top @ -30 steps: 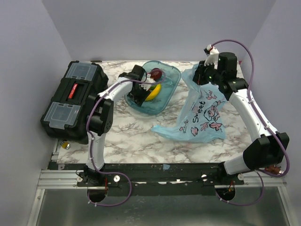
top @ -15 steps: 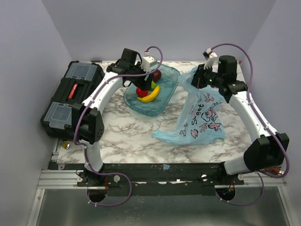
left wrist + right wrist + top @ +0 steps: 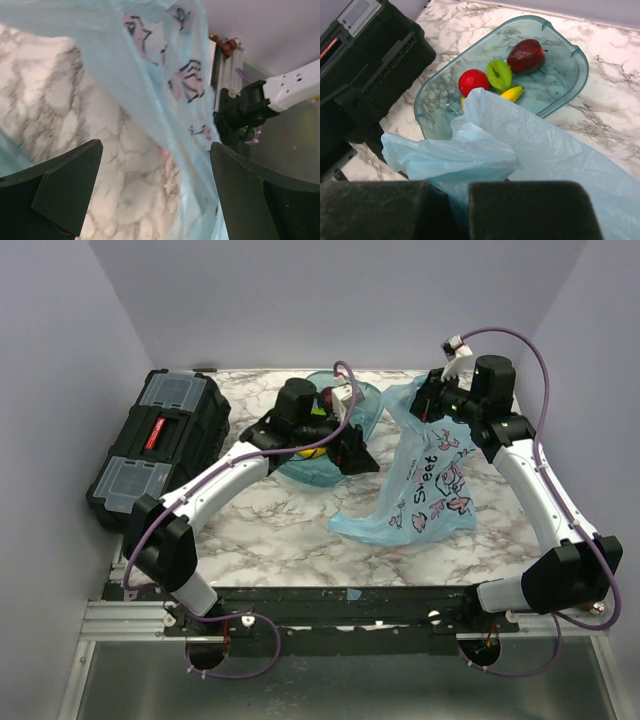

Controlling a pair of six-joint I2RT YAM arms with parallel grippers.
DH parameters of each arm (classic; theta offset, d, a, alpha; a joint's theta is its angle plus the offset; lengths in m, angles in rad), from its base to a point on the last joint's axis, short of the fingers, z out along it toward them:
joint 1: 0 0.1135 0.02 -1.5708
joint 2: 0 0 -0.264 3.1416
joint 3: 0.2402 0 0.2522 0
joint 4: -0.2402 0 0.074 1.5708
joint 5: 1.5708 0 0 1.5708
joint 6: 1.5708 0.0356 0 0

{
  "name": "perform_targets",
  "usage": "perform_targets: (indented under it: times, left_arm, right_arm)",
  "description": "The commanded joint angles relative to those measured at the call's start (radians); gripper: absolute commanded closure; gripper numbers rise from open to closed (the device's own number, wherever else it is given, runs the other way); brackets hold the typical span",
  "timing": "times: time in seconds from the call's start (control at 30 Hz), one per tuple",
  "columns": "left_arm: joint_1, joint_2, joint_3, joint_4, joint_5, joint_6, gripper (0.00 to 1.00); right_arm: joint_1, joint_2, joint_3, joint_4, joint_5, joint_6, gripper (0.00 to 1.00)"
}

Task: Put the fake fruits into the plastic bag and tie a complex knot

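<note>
The light-blue plastic bag (image 3: 430, 490) hangs from my right gripper (image 3: 425, 408), which is shut on its top edge; its bottom rests on the marble table. In the right wrist view the bag (image 3: 530, 145) bunches between the fingers of my right gripper (image 3: 467, 187). The fake fruits lie in the teal tray (image 3: 580, 65): a red round one (image 3: 473, 81), a green piece (image 3: 499, 75), a maroon one (image 3: 526, 56) and a banana (image 3: 512, 93). My left gripper (image 3: 358, 457) is open and empty beside the bag's left side. In the left wrist view, the bag (image 3: 165, 75) hangs just ahead of my left gripper (image 3: 155, 145).
A black toolbox (image 3: 155, 450) stands at the left edge of the table and also shows in the right wrist view (image 3: 365, 60). The teal tray (image 3: 368, 405) sits at the back middle, partly under my left arm. Grey walls close in the table on three sides.
My left arm has swung from over the tray to the right and up toward the bag, its gripper open. My right gripper has kept hold of the bag's top, shifting slightly.
</note>
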Motion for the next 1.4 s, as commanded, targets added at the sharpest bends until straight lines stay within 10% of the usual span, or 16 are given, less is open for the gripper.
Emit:
perform_targets:
  times: [0.0,0.27,0.5,0.73,0.87,1.13,1.37]
  left_arm:
    - [-0.071,0.072,0.048,0.084,-0.073,-0.17,0.05]
    - [-0.144,0.184,0.16,-0.03,-0.338,-0.163,0.17]
    - [0.008,0.213,0.169,-0.08,-0.404,-0.207,1.0]
    - [0.114,0.206,0.151,-0.083,-0.361,-0.11,1.0]
    - [0.065,0.245,0.21,-0.104,-0.334,-0.045,1.0]
    - [0.09,0.202,0.247,-0.17,-0.241,0.14,0.28]
    - [0.216,0.16,0.234,-0.188,-0.239,0.331,0.02]
  right_arm:
    - [0.001,-0.015,0.004,0.028,0.0,0.045,0.99]
    - [0.001,-0.009,0.065,0.004,-0.044,0.065,0.99]
    - [-0.008,-0.007,0.188,-0.32,-0.01,-0.164,0.99]
    - [-0.067,-0.052,0.032,-0.685,0.024,-0.648,0.99]
    - [-0.068,-0.07,-0.019,-0.618,-0.098,-0.597,0.99]
    - [-0.08,-0.092,0.002,-0.509,0.02,-0.482,0.99]
    - [-0.08,-0.195,-0.032,-0.407,0.045,-0.428,0.99]
